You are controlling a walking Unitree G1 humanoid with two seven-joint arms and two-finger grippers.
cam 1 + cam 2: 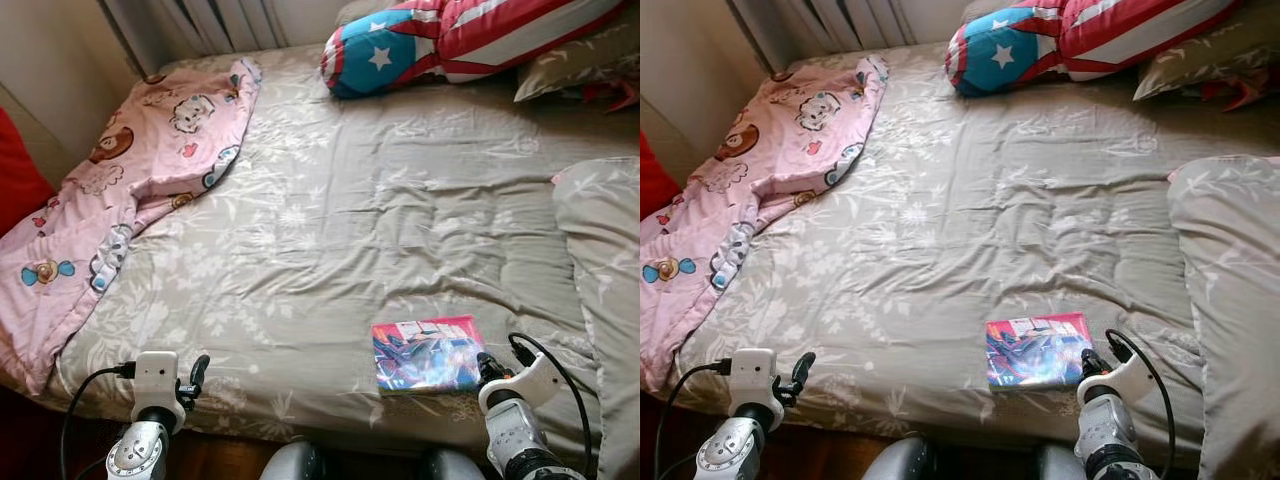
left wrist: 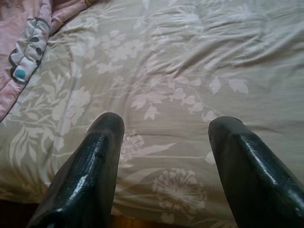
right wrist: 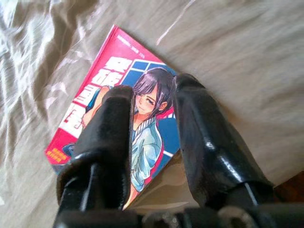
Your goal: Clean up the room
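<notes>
Bed [image 1: 400,200]: wide mattress under a grey-beige cover with a white flower and leaf print, wrinkled, seen from its near edge.
Comic book [image 1: 427,353]: lies flat on the cover near the bed's front edge, right of centre; red border, blue and white drawn figure on the front. In the right wrist view [image 3: 137,123] the cover art shows a dark-haired character; one corner juts past a fold of the cover.
Right gripper [image 3: 152,102]: at the book's near right corner, just above it. Fingers are narrowly parted with the book's cover showing in the slit between them; they do not pinch the book, but cannot tell if they touch it.
Left gripper [image 2: 164,126]: hovers over bare floral cover at the bed's front left edge, fingers spread wide, nothing between them. Well apart from the book.
Pink blanket [image 1: 130,190]: cartoon print, crumpled along the bed's left side, its edge hanging over the side; its patterned hem shows in the left wrist view.
Star pillow [image 1: 400,50]: blue with white stars plus red and white stripes, at the far end of the bed.
Grey pillow [image 1: 585,55]: same floral fabric, far right corner, beside the star pillow.
Folded duvet [image 1: 605,280]: floral, bunched along the right edge, near the book.
</notes>
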